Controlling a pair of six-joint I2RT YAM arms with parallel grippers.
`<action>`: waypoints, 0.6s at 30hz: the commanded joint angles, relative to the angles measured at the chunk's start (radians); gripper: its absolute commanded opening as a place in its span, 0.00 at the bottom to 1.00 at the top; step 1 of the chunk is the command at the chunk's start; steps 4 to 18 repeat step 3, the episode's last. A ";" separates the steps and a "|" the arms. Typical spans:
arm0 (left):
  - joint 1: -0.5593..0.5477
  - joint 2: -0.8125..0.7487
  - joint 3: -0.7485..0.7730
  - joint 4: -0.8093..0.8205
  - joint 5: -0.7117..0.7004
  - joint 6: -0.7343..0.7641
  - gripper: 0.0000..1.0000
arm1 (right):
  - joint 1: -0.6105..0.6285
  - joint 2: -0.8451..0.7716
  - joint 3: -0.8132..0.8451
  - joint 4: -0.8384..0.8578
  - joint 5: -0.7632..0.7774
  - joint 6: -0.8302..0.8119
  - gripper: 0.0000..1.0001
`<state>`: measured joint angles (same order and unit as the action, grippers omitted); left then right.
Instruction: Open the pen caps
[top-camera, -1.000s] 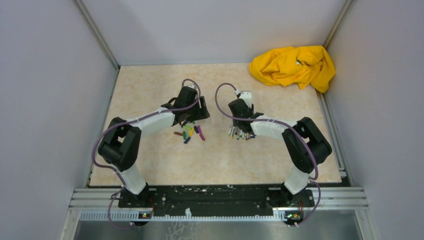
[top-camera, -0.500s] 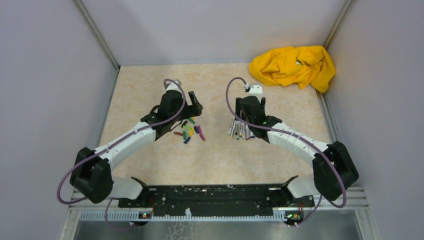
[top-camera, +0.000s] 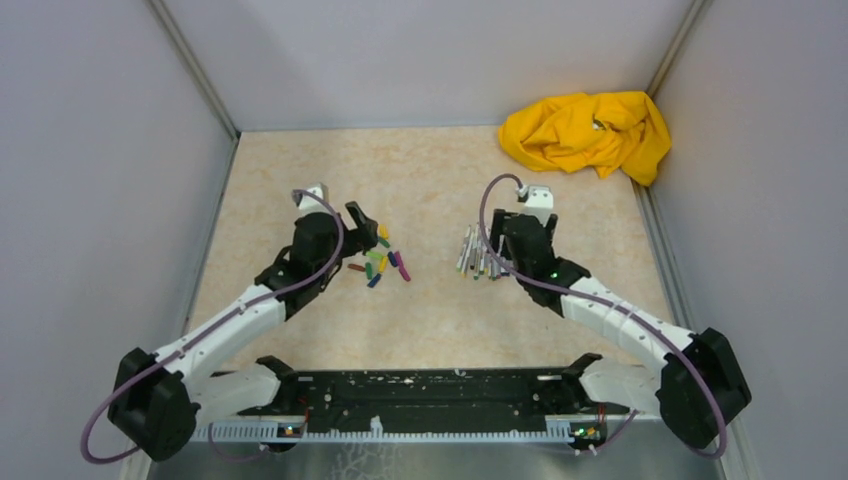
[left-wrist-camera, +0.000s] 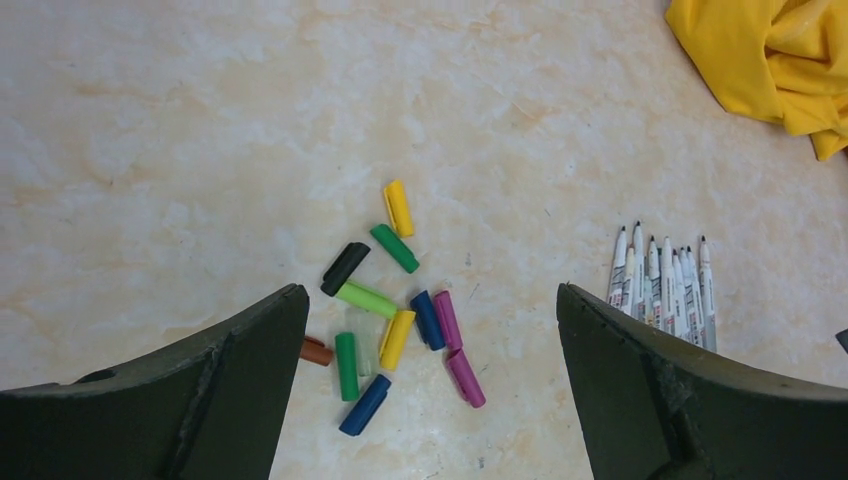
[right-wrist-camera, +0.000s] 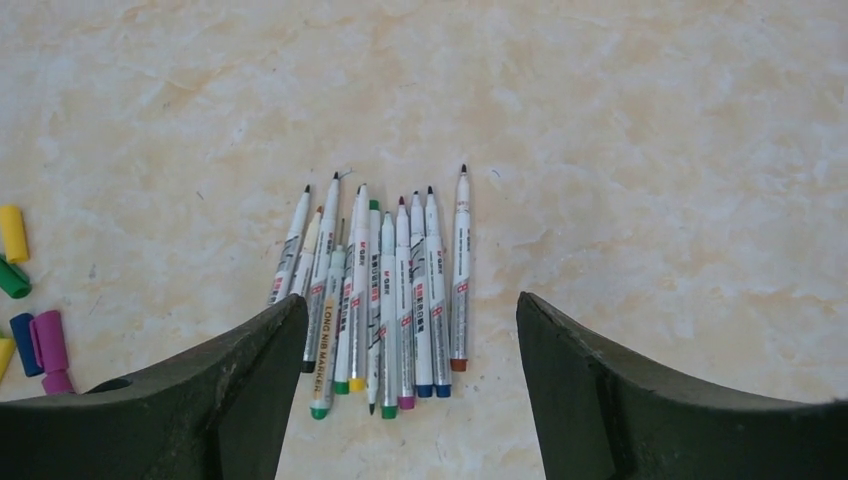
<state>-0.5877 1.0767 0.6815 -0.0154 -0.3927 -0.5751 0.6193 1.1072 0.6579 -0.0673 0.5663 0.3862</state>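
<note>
While both arms reach out over the desk (top-camera: 430, 310), neither one holds anything. The left hand (left-wrist-camera: 428, 298) is spread wide, its two dark fingers (left-wrist-camera: 230, 390) framing the lower corners of its wrist view, and it hangs above the pen caps (left-wrist-camera: 385, 310) without touching them. These lie loose in a small scattered cluster on the pale marbled surface, left of the middle of the desk. A yellow cap (left-wrist-camera: 398, 207) sits at the far edge of the cluster, a black cap (left-wrist-camera: 344, 268) lies just nearer and to the left, and greens, blues, magentas, another yellow and a reddish-brown one lie closer in. Some of them touch and some lie slightly apart. The right hand (right-wrist-camera: 408, 298) is likewise spread apart, with its fingers (right-wrist-camera: 230, 400) well clear of each other, and it hovers over the pens (right-wrist-camera: 385, 300). The pens lie side by side in a tight, slightly fanned row right of the caps — grey-white barrels, their fine tips bare and pointing away from the wrist camera, their coloured ends toward it, except for one pen lying the other way round. A clear strip of desk separates the row from the cluster of caps. No cap can be seen on any of the pen tips. A crumpled yellow cloth (top-camera: 588, 130) lies in the far right corner, well away from both groups.
</note>
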 joint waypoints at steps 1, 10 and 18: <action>-0.005 -0.054 -0.057 0.077 -0.066 0.012 0.99 | 0.002 -0.035 -0.016 0.060 0.053 0.012 0.75; -0.005 -0.073 -0.079 0.091 -0.077 0.017 0.99 | 0.002 -0.046 -0.033 0.092 0.058 0.008 0.77; -0.005 -0.073 -0.079 0.091 -0.077 0.017 0.99 | 0.002 -0.046 -0.033 0.092 0.058 0.008 0.77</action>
